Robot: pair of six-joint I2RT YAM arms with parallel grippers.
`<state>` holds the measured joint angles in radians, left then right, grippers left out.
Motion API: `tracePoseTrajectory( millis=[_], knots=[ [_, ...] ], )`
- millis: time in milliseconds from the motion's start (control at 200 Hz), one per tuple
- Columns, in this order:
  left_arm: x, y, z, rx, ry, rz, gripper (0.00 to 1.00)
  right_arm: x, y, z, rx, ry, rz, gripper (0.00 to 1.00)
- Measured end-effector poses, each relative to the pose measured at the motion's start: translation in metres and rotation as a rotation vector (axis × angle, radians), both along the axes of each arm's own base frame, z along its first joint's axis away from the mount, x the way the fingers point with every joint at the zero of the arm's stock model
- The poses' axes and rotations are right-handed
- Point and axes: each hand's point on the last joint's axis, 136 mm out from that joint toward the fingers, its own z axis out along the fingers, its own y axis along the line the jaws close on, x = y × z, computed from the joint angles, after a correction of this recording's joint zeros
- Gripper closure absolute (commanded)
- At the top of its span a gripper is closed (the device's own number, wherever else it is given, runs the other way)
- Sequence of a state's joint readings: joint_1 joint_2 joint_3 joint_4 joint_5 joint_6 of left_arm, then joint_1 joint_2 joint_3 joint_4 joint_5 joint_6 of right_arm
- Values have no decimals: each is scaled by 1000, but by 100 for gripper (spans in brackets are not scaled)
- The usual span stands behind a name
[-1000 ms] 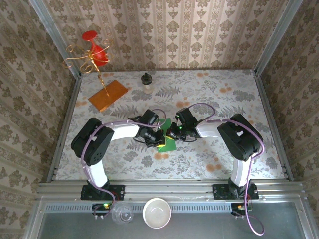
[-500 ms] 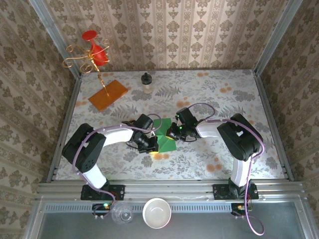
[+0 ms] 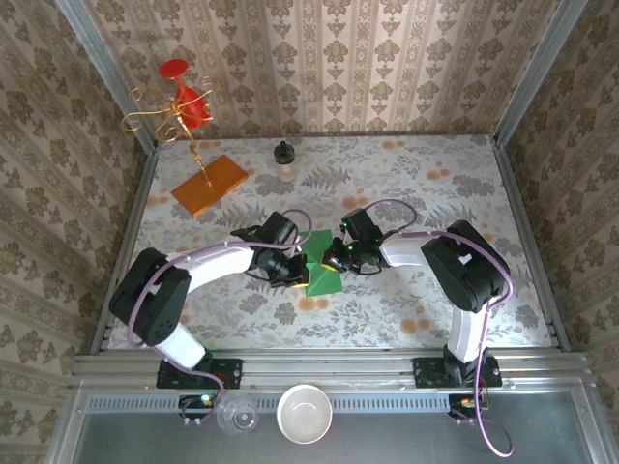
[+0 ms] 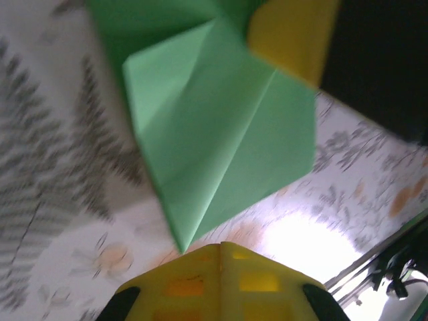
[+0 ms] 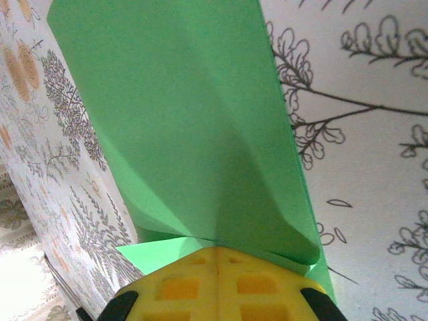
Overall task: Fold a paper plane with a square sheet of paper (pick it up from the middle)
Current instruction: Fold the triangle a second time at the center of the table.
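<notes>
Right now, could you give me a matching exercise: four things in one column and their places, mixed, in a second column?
1 green paper sheet
2 orange-brown board
3 white bowl
4 small bottle

A far left corner of the table
B middle of the table
C far edge, near the middle
D off the table, past its near edge

Pairs: 1-B, 2-A, 3-D, 4-C

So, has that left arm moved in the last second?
Yes. Its dark elbow has swung out to the left and nearward, farther from the orange board, while the left gripper stays at the green paper.
</notes>
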<state>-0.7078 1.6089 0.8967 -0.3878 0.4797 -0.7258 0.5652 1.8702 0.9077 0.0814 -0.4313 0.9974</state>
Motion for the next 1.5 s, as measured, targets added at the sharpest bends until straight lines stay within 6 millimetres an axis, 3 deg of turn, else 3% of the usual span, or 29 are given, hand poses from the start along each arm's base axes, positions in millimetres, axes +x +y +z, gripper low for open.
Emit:
tracePoseTrajectory(
  millis=[180,410,905,1200,1305,1501],
  knots=[
    [14,-21,-16,-14,11,-5,100,0,0,0,4,5,1,98],
    [11,-23,-33,-13,45,-17,100,0,0,0,6,7,1,98],
    [-38,24,-33,58,66,-63,100,0,-1,0,8,7,4,98],
    [-1,0,-6,-21,-27,15,100,0,0,1,14,7,6,98],
    [9,0,-16,-10,-13,53,100,0,0,1,16,6,7,98],
    [9,5,-34,28,33,83,100,2,1,5,15,-7,25,96]
  ],
)
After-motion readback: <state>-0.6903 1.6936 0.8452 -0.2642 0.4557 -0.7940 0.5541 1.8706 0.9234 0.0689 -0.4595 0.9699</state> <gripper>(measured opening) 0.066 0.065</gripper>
